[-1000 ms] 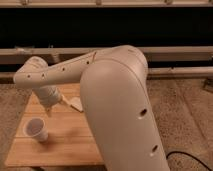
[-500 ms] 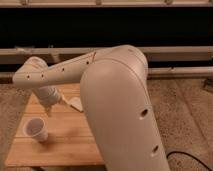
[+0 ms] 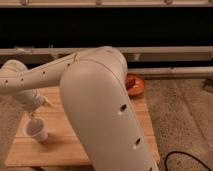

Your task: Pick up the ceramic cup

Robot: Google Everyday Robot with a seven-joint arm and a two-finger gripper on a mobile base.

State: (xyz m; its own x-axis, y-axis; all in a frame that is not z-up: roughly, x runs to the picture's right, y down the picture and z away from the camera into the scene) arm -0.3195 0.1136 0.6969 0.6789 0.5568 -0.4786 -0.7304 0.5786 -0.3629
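The ceramic cup is small and white with a greyish inside. It stands upright on the left part of the wooden table. My gripper hangs at the end of the white arm, directly above the cup's rim. The arm's large elbow fills the middle of the view and hides much of the table.
A shallow orange-brown bowl sits at the table's far right corner, partly hidden by the arm. Speckled floor lies to the right, with a black cable at the bottom right. A dark wall with pale rails runs behind.
My gripper has moved left, from beside the cup to above it. The cup has not moved.
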